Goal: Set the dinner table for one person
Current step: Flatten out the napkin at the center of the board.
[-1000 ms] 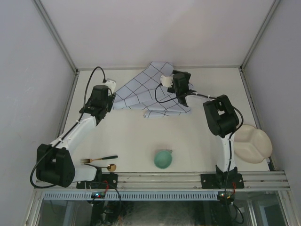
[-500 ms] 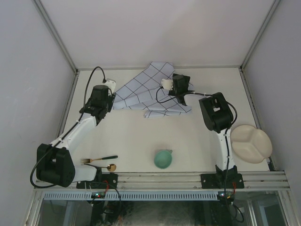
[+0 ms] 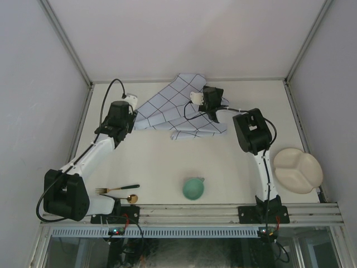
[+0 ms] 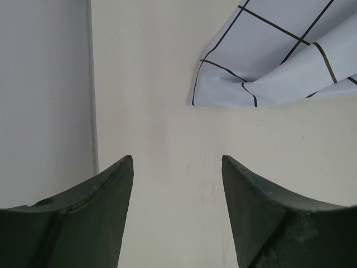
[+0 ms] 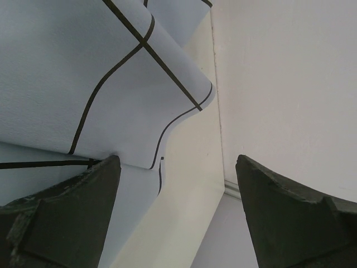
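Dinner table [image 3: 167,162] runs from my arm bases at 6 to the back wall at 12, and nothing on it is laid yet. Chg over the last sec: my R arm has folded its elbow in toward 9, so the divided plate [image 3: 297,170] at 4, its left edge hidden a moment ago, now shows whole. R gripper [image 5: 175,167] has dropped lower over the checked cloth [image 3: 167,109], which lies rumpled at 12. Its jaws stand wide w/ nothing between them; wrist cam shows one finger over the cloth's wavy edge and the other over bare table by the wall. L arm hasn't budged. L gripper [image 4: 175,162] is also spread and empty, hanging over bare table at 10, just off the cloth's corner. Green cup [image 3: 193,188] at 6, fork [image 3: 117,188] and spoon [image 3: 131,198] at 7 are untouched. My read: R is lining up on the cloth's far edge w/ L ready at the opposite corner, prob. to spread it flat first. Plate, cup and cutlery still to place, so it's early.
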`<state>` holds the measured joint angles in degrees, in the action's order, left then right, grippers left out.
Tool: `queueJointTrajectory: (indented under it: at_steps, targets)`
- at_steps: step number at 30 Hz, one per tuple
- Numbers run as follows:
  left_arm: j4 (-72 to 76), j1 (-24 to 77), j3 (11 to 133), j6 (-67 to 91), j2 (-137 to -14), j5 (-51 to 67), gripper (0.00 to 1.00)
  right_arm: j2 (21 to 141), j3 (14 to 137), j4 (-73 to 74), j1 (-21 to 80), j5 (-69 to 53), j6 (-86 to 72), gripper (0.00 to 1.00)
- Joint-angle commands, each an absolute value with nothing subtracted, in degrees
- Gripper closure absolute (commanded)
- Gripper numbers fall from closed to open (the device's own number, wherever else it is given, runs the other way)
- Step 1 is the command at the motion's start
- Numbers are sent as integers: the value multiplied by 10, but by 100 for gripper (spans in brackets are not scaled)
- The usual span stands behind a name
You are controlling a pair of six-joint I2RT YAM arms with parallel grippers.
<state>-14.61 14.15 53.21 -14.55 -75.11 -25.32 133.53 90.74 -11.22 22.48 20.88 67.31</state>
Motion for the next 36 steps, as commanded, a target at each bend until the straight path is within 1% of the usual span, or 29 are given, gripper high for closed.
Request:
queueJointTrajectory:
  at_steps: [1,12,15,16,17,19,20,21,22,26,28,29,31,34,36]
  targets:
    - [-126,138,532,-134,-754,-252,31,1351,936,-121,225,207,676,16]
    - [-125,138,533,-131,-758,-251,31,1378,970,-157,230,216,690,18]
    - [-125,137,533,-130,-759,-250,31,1390,989,-156,232,218,691,21]
    - [-125,137,533,-131,-759,-250,31,1394,996,-152,233,220,691,24]
    - [-125,138,533,-130,-759,-250,31,1396,1000,-150,232,221,690,30]
    - [-125,137,533,-131,-758,-250,31,1393,998,-151,233,222,690,48]
    - [-126,138,533,-131,-757,-250,31,1391,995,-152,232,224,690,54]
    - [-126,137,532,-130,-756,-250,31,1385,988,-155,232,228,692,54]
    - [-127,138,532,-130,-756,-250,31,1376,979,-162,232,233,693,52]
    - [-124,138,529,-132,-754,-251,31,1311,932,-144,224,237,664,29]
    - [-123,137,530,-131,-754,-249,31,1277,938,-89,214,228,580,18]
    - [-122,137,530,-131,-754,-248,31,1263,963,-16,200,208,511,16]
    - [-121,138,530,-129,-755,-246,31,1248,1056,165,166,114,349,14]
    - [-118,138,532,-125,-757,-246,31,1258,1184,366,98,-81,159,13]
    - [-120,138,537,-122,-757,-245,31,1273,1240,415,58,-210,70,13]
